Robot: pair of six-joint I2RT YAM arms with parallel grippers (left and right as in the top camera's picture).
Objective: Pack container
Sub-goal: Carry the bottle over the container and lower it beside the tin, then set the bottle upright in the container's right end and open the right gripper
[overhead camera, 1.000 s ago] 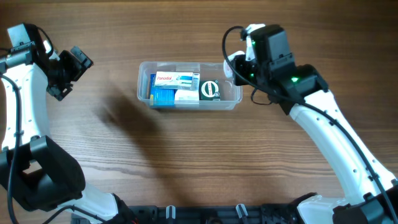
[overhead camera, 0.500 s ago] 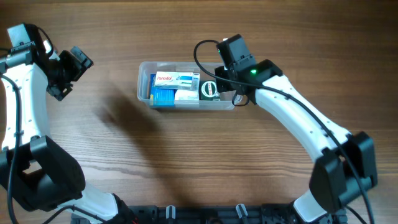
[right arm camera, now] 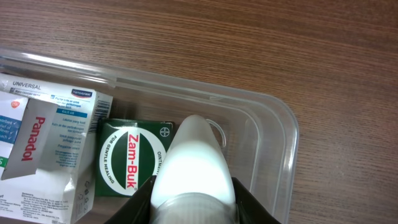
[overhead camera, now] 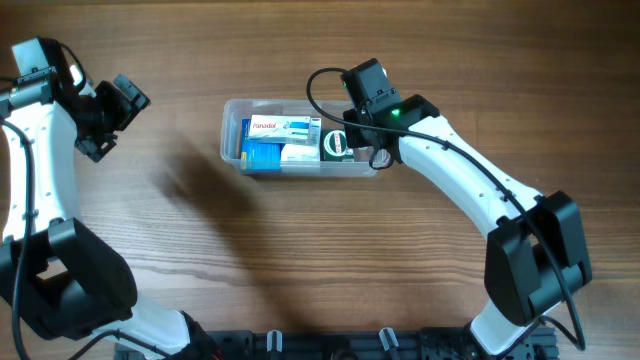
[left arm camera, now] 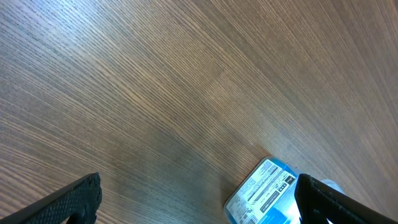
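The clear plastic container (overhead camera: pixel 230 112) lies at the table's middle, holding a white Panadol box (overhead camera: pixel 285 128), a blue box (overhead camera: pixel 262 155) and a green Zam-Buk box (overhead camera: pixel 337 145). My right gripper (overhead camera: pixel 366 138) hangs over the container's right end. In the right wrist view the gripper (right arm camera: pixel 194 198) is shut on a small pale bottle (right arm camera: pixel 194 168), which points down into the container (right arm camera: pixel 281 127) beside the Zam-Buk box (right arm camera: pixel 127 165). My left gripper (overhead camera: pixel 113 112) is open and empty, far left of the container; its wrist view (left arm camera: pixel 199 205) shows bare wood and the blue box (left arm camera: pixel 264 196).
Brown wooden table (overhead camera: pixel 300 250) all around. The right arm's cable (overhead camera: pixel 315 95) loops over the container's back right. The container's right end floor (right arm camera: pixel 249 143) beside the Zam-Buk box holds nothing.
My right arm has swung left and lowered, bringing the bottle from beyond the container's right end to over its inside. The left arm has not moved.
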